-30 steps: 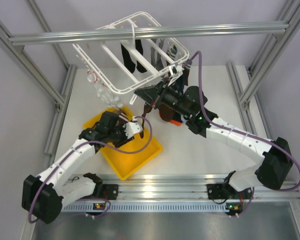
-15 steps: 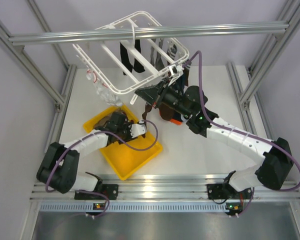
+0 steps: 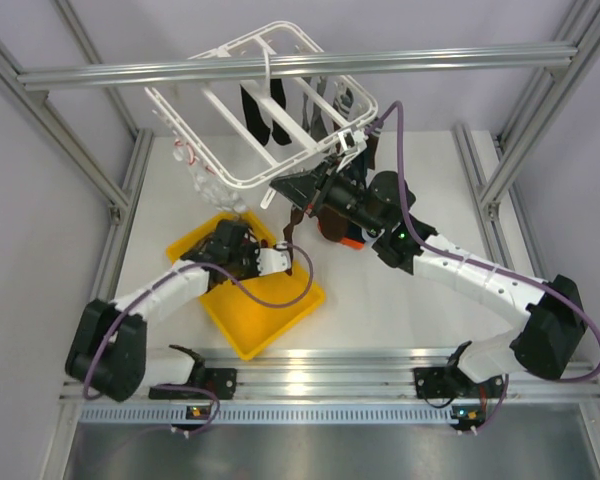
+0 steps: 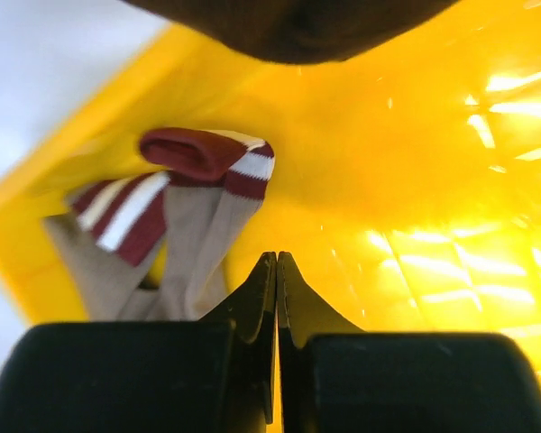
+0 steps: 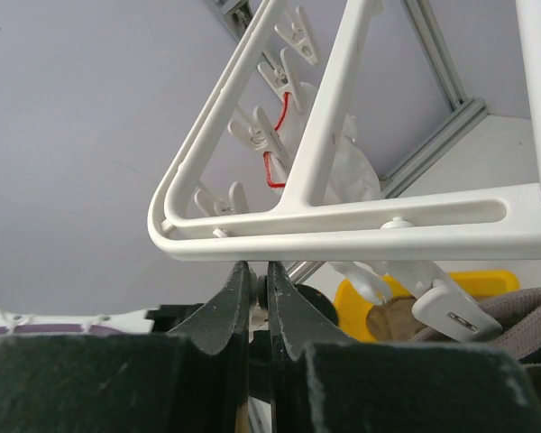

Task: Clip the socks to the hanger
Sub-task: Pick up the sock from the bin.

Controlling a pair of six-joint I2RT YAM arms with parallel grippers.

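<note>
Lying at ten o'clock off the left gripper (image 4: pixel 277 260), its fingers pressed together on nothing, the striped sock (image 4: pixel 194 207) rests in the yellow tray (image 4: pixel 415 162), long axis eight-to-two, nearer this arm than the right gripper (image 5: pixel 257 268), likewise closed, just under the hanger (image 5: pixel 343 225).

No text can be read on any surface (no label, brand, number or sign legible).

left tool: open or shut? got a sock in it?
Shut, with nothing in it. In the wrist view the left tool's fingers meet with no fabric between them. The striped sock lies loose ahead in the yellow tray.
</note>
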